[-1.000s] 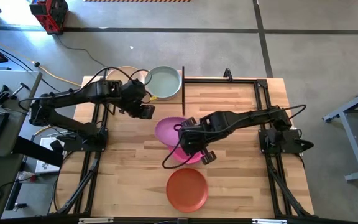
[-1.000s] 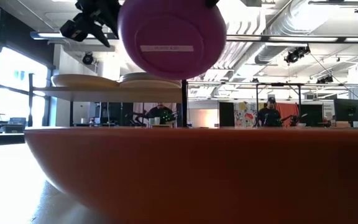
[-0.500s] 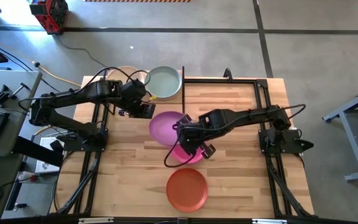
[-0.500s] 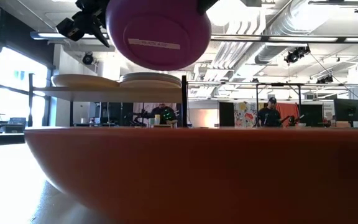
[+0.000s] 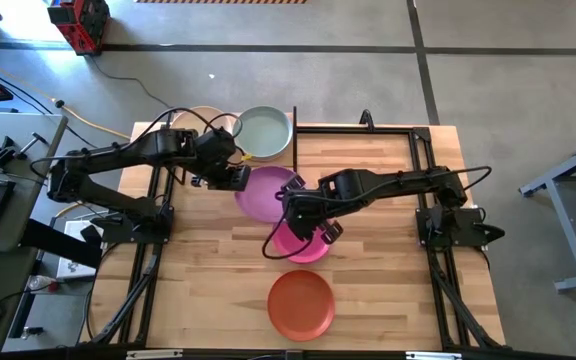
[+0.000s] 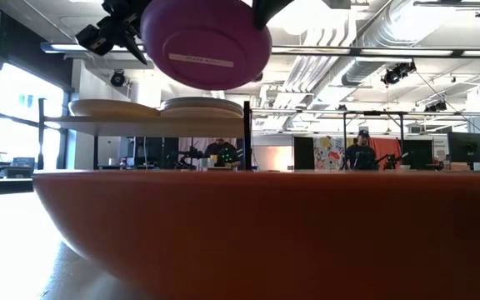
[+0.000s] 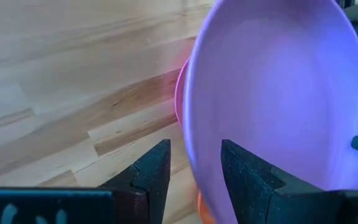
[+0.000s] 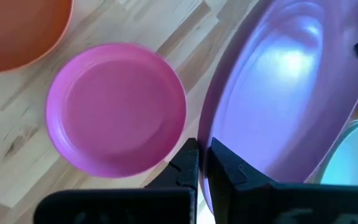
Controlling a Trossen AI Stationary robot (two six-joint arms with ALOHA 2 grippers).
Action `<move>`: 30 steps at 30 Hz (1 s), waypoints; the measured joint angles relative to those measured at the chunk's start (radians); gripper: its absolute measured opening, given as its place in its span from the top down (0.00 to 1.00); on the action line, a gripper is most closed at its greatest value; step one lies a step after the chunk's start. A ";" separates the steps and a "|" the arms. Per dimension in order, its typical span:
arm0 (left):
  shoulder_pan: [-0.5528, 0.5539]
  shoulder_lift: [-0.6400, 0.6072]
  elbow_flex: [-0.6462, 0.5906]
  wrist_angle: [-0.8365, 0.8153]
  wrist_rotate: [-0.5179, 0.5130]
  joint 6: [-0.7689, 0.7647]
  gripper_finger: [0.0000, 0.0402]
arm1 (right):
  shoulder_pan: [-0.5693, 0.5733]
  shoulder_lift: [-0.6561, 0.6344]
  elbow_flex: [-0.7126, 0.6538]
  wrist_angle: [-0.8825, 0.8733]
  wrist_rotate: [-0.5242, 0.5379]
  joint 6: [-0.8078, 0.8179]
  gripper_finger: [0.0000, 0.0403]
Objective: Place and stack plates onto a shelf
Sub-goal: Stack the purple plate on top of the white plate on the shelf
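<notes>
My right gripper (image 5: 303,212) is shut on the purple plate (image 5: 266,193) and holds it in the air over the middle of the table, high in the low view (image 6: 207,42). My left gripper (image 5: 233,180) is open at the plate's left rim; in the left wrist view (image 7: 194,152) the rim stands between its two fingers. The magenta plate (image 5: 306,245) and the orange plate (image 5: 301,304) lie on the table. The shelf (image 6: 148,123) stands at the far left and carries a pale green plate (image 5: 265,133) and a beige plate (image 5: 206,117). My right gripper pinches the purple plate's rim (image 8: 205,140) between its two fingers, on the side toward the table's right. The plate is lifted clear of the table and tilted, its hollow side up. My left gripper has the opposite rim (image 7: 190,134) between its open fingers; I cannot tell whether they touch it.
The shelf's black post (image 6: 247,137) rises at its right end. A black frame (image 5: 368,128) runs along the table's far right. The orange plate (image 6: 265,233) fills the near part of the low view. People sit in the room behind (image 6: 359,150).
My right gripper has carried the purple plate toward the table's left and far edge, up to my left gripper, and the plate has tipped a little. The plate's left rim now stands between the left gripper's fingers.
</notes>
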 joint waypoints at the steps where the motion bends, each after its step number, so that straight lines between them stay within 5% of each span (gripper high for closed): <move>1: 0.000 0.004 0.000 0.000 -0.001 0.004 0.68 | 0.000 0.000 0.000 0.008 0.000 -0.003 1.00; 10: 0.000 0.013 0.000 0.000 -0.002 0.023 0.71 | 0.000 0.000 0.000 0.010 0.002 -0.015 1.00; 20: 0.001 0.013 0.000 0.007 -0.035 0.071 0.97 | 0.001 0.000 0.000 0.013 0.050 -0.021 1.00; 30: 0.001 0.013 0.001 0.022 -0.081 0.092 0.99 | 0.001 0.001 0.000 0.009 0.086 -0.020 1.00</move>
